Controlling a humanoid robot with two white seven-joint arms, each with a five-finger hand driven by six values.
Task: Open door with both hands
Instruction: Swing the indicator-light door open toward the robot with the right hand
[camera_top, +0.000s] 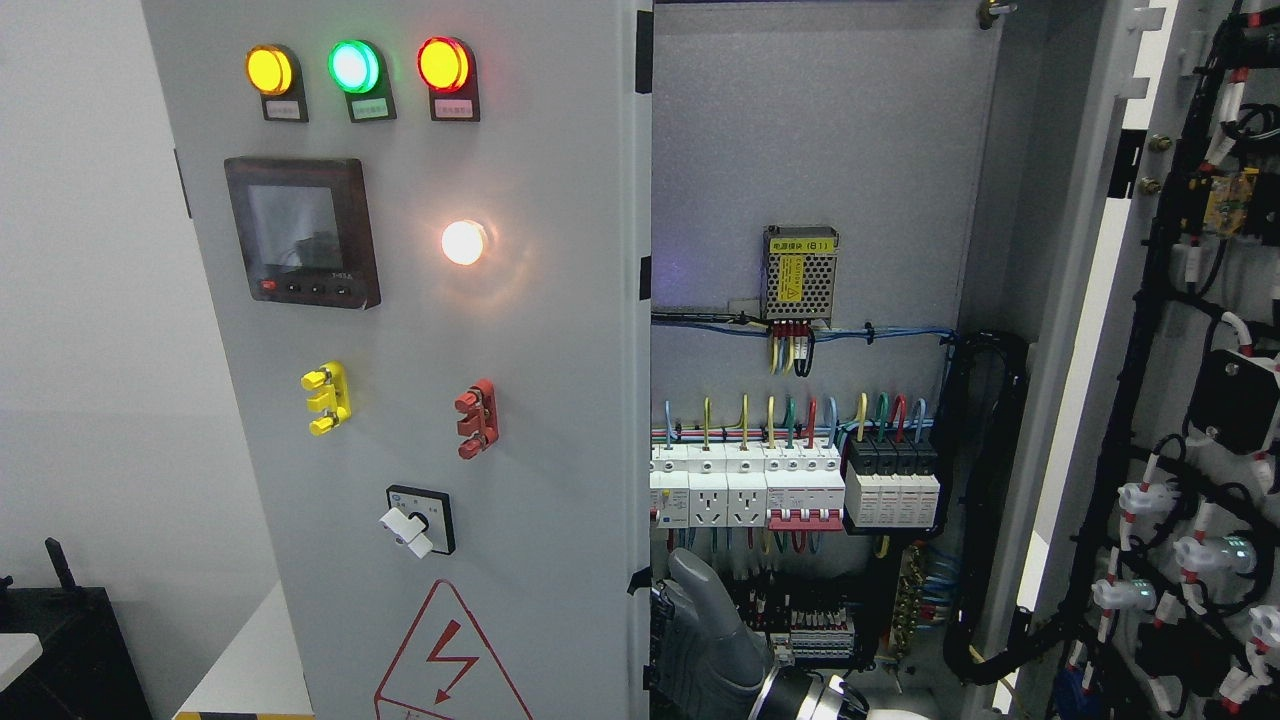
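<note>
Grey robotic hand (715, 640), low centre, its arm entering at the bottom edge right of the middle, so the right hand: one grey finger (692, 577) points upward just beside the inner edge of the left door; whether the remaining fingers are curled or spread cannot be told, most of the hand being cut off by the frame. Pale grey metal left cabinet door (420, 330), closed or nearly so, carrying three round indicator lamps (355, 66) in yellow, green and red, a dark square display panel (303, 232), a lit white lamp (464, 242), a yellow two-knob fitting, a red two-knob fitting, a rotary switch (420, 520) and a red triangular warning sign (450, 655). Right cabinet door (1190, 400), swung wide open, wiring on its inner face. Exposed interior: mesh-cased power supply (799, 272), row of white circuit breakers (750, 485), black cable bundle (985, 500).
</note>
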